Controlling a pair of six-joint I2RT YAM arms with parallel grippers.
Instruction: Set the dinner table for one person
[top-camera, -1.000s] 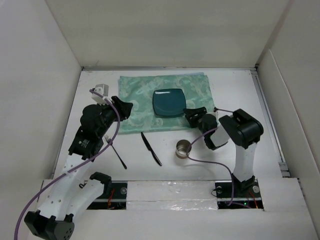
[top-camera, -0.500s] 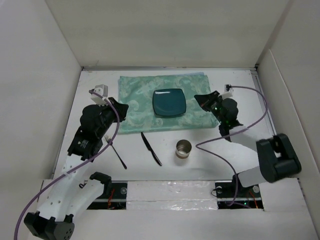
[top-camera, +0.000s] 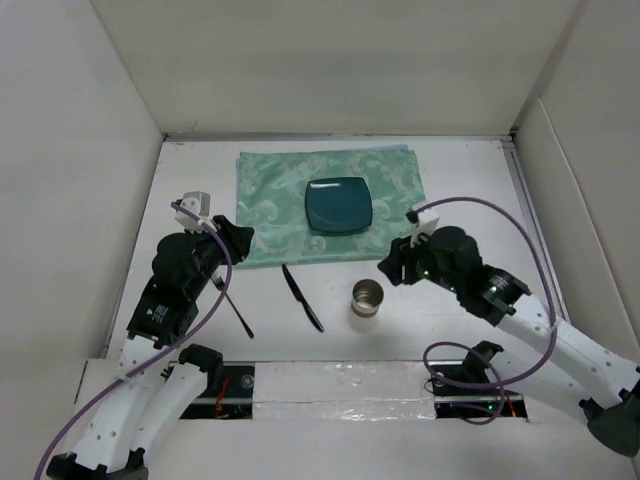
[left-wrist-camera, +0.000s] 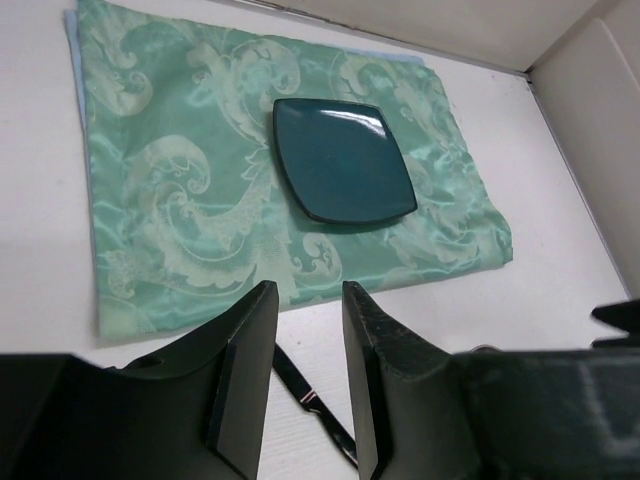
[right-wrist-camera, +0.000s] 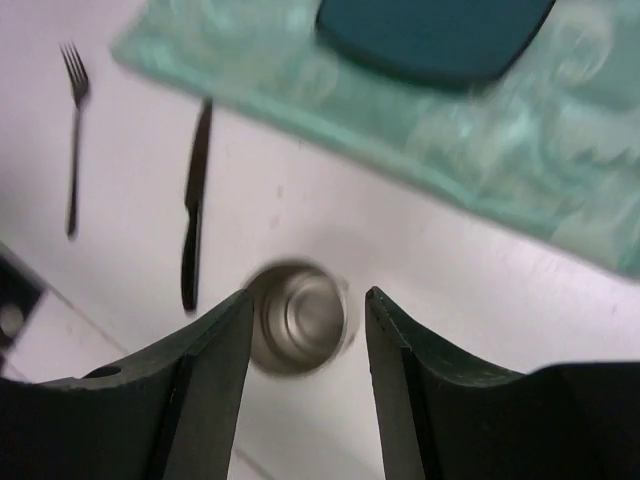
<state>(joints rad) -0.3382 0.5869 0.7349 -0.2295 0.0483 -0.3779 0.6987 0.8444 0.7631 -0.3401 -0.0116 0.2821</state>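
Cutlery lies nearest me on the white tabletop (top-camera: 470, 190), which fills the whole floor of the booth and carries everything else. Taking the plate as the dial centre in the overhead view, the fork (top-camera: 230, 300) lies out toward 7 to 8 o'clock, the black knife (top-camera: 302, 297) lies at 7, and the steel cup (top-camera: 367, 298) stands upright between 5 and 6. All three are off the cloth, so I judge they are waiting to be moved into the setting. My right pincer (right-wrist-camera: 307, 300) hovers above the cup with its jaws wide and nothing between them. The rim shows blurred in the gap, which reads to me as lining up for a grasp from above. My left pincer (left-wrist-camera: 308, 300) sits near 8 o'clock over the near left edge of the mint-green mat (top-camera: 270, 200). Its jaws are a moderate way apart and empty, and the knife's tip shows just below them, so it looks parked clear of the right arm's work. Farther back, the teal square plate (top-camera: 338, 204) rests flat on the mat, right of its middle, a sensible anchor for the place setting. Beyond it are plain matte white walls on three sides under even, soft light.
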